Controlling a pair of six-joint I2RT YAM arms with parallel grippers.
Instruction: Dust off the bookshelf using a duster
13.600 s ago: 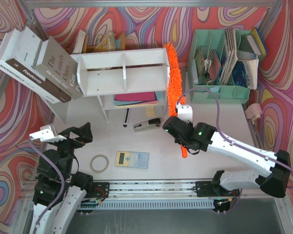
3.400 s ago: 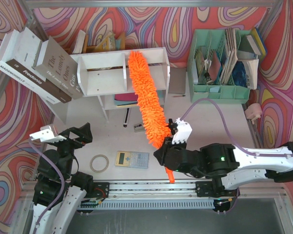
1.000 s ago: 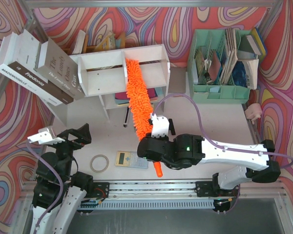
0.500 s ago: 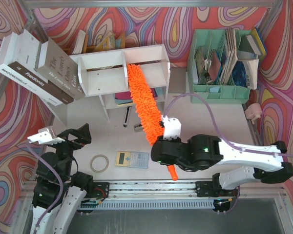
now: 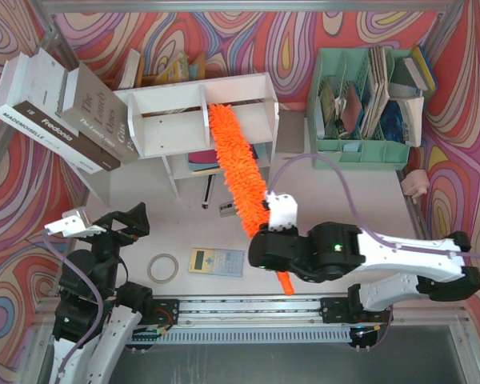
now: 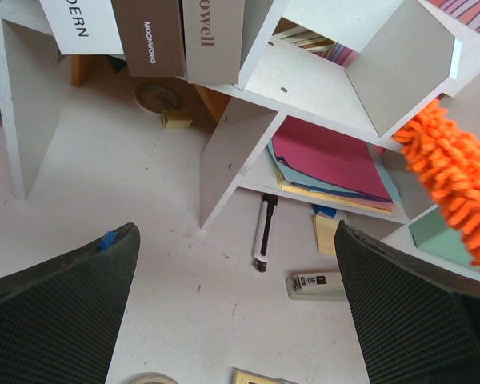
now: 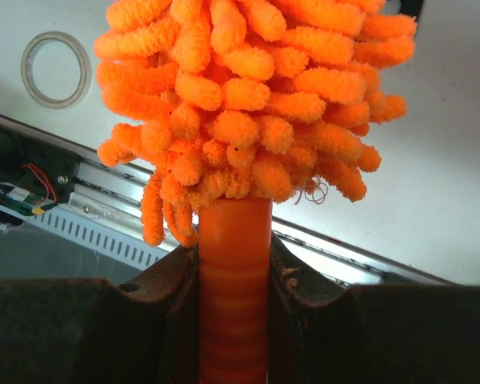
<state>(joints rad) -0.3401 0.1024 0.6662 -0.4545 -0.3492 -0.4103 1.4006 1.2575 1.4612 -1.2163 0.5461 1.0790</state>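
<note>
Right jaws: my right gripper (image 7: 234, 280) pinches the duster (image 5: 238, 164) by its slim orange handle, just below the fluffy head.
Left jaws: my left gripper (image 6: 240, 320) is spread wide, holding nothing, well apart from the shelf it faces.
Duster: the head slants up-left from my right gripper, its tip at the bookshelf (image 5: 176, 112) top tier, just right of the middle divider.
Bookshelf: at the table's back, big books (image 5: 64, 108) leaning on its left end.
Table: calculator (image 5: 216, 262) and tape roll (image 5: 163, 268) near my bases.
</note>
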